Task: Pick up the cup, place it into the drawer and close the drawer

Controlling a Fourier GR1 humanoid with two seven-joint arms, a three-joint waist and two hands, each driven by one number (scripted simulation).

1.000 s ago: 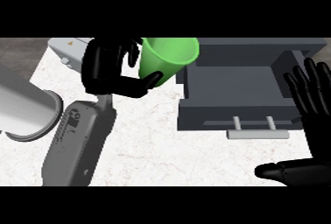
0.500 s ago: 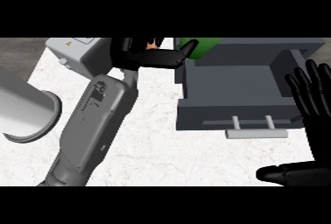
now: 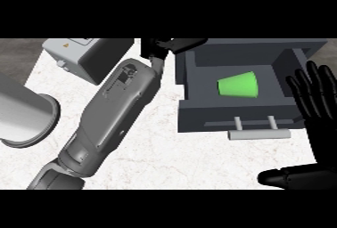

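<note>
Left hand (image 3: pixel 170 45), fingers relaxed and holding nothing, at far-left corner of open drawer (image 3: pixel 197 116); right hand (image 3: pixel 317 100) spread, resting right; green cup (image 3: pixel 240 85) lying on its side inside; risk: closing push jams if left hand catches the drawer wall.

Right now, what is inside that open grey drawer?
A green cup lies on its side inside the drawer, alone on the floor that shows. The right hand covers the drawer's right edge.
</note>
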